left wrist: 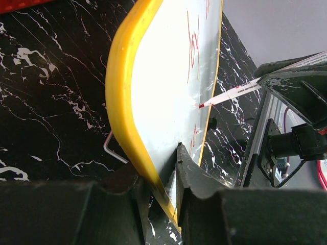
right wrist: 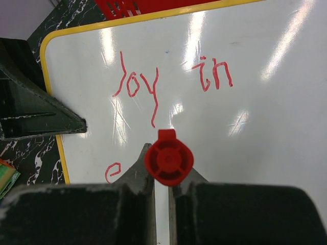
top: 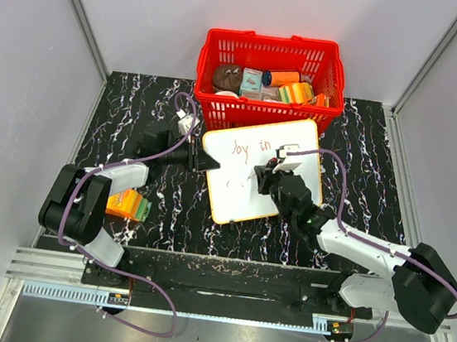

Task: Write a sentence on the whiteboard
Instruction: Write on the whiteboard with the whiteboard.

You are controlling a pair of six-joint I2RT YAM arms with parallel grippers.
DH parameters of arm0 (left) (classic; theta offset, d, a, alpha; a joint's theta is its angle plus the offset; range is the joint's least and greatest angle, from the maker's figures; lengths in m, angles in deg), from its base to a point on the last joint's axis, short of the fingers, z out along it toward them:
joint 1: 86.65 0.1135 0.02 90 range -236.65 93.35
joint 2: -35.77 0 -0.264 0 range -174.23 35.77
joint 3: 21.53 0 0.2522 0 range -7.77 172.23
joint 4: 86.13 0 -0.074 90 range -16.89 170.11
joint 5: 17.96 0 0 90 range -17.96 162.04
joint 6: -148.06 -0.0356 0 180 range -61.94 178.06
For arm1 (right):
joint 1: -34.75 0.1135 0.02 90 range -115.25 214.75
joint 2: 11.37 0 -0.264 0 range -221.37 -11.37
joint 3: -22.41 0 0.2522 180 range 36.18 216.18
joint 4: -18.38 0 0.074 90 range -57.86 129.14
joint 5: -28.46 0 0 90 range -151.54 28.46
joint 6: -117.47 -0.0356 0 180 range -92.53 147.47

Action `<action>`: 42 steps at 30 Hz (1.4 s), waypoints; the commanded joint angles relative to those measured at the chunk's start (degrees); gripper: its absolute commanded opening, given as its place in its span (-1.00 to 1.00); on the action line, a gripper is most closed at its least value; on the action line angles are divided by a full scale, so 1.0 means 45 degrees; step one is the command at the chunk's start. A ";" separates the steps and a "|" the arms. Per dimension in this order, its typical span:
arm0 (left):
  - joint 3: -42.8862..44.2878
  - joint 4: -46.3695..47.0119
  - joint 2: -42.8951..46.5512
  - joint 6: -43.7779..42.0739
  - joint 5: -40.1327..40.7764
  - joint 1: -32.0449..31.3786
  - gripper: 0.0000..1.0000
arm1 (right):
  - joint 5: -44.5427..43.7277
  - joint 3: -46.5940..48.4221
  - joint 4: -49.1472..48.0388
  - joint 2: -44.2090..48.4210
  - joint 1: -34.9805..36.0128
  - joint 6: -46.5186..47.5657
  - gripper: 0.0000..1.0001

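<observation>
The whiteboard (top: 237,201), white with a yellow rim, stands tilted in the middle of the black marbled table. My left gripper (top: 205,161) is shut on its left edge; in the left wrist view the fingers (left wrist: 158,168) pinch the yellow rim of the whiteboard (left wrist: 163,92). My right gripper (top: 263,178) is shut on a red marker (right wrist: 168,156), seen end-on over the board. The marker (left wrist: 232,93) has its tip on the white surface. The sentence (right wrist: 135,84) reads "joy in" in red, with an "e" (right wrist: 112,171) starting a second line.
A red basket (top: 271,59) holding several items stands right behind the board. An orange and green box (top: 128,205) lies beside the left arm. A thin metal wire loop (left wrist: 112,150) shows under the board's rim. Grey walls enclose the table on three sides.
</observation>
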 commanded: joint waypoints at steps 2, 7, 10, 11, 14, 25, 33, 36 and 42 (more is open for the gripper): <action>-0.0056 -0.0746 -0.0415 -0.2485 0.1728 -0.0352 -1.00 | -0.0154 0.0478 -0.0624 -0.0261 -0.0112 -0.0079 -1.00; -0.0056 -0.0746 -0.0395 -0.2505 0.1728 -0.0352 -1.00 | 0.0197 0.0458 -0.0663 -0.0340 -0.0112 -0.0138 -1.00; -0.0055 -0.0765 -0.0415 -0.2505 0.1728 -0.0352 -1.00 | 0.0451 0.0458 -0.0604 -0.0340 -0.0131 -0.0177 -1.00; -0.0056 -0.0766 -0.0415 -0.2505 0.1728 -0.0352 -1.00 | 0.0491 0.0439 -0.0585 -0.0359 -0.0112 -0.0215 -1.00; -0.0036 -0.0766 -0.0395 -0.2505 0.1747 -0.0352 -1.00 | 0.0666 0.0322 -0.0468 -0.0281 -0.0112 -0.0274 -1.00; -0.0017 -0.0805 -0.0415 -0.2524 0.1767 -0.0372 -1.00 | 0.0960 -0.0147 -0.0038 0.0148 -0.0112 -0.0411 -1.00; -0.0017 -0.0824 -0.0434 -0.2544 0.1786 -0.0391 -1.00 | 0.0901 -0.0440 0.0294 0.0500 -0.0112 -0.0431 -1.00; -0.0017 -0.0844 -0.0415 -0.2544 0.1786 -0.0391 -1.00 | 0.0765 -0.0538 0.0353 0.0578 -0.0112 -0.0450 -1.00; -0.0017 -0.0844 -0.0434 -0.2544 0.1748 -0.0391 -1.00 | 0.0317 -0.0557 0.0411 0.0734 -0.0092 -0.0353 -1.00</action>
